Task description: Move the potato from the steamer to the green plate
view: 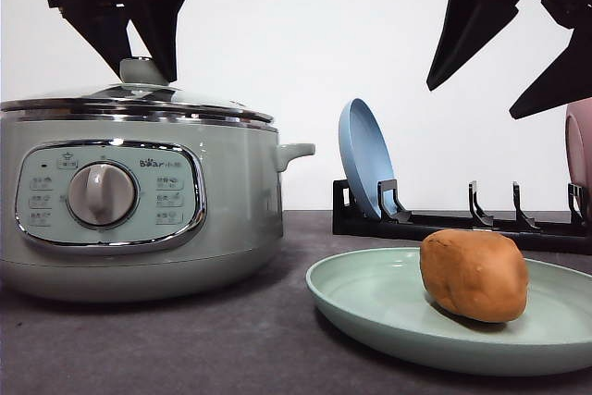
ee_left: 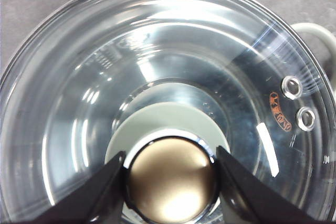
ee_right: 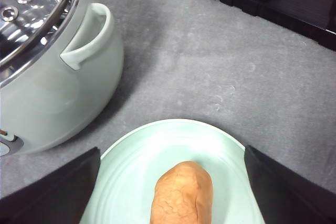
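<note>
The orange-brown potato (view: 474,275) (ee_right: 182,192) lies on the pale green plate (view: 370,298) (ee_right: 136,150) at the front right. To its left stands the sage-green steamer (view: 231,219) (ee_right: 47,93) with its glass lid (view: 139,99) (ee_left: 105,77) seated on it. My left gripper (view: 148,74) (ee_left: 171,192) is at the lid knob (ee_left: 170,174), its fingers pressed against both sides of it. High above the plate hangs my right gripper (view: 472,104) (ee_right: 171,150), open and holding nothing, with the potato below the gap between its fingers.
A black dish rack (view: 444,224) runs along the back right, holding a blue plate (view: 365,159) upright and a pink plate (view: 580,150) at the far right edge. The steamer's side handle (view: 296,152) (ee_right: 89,35) juts toward the rack. Bare grey tabletop (ee_right: 210,72) lies between steamer and rack.
</note>
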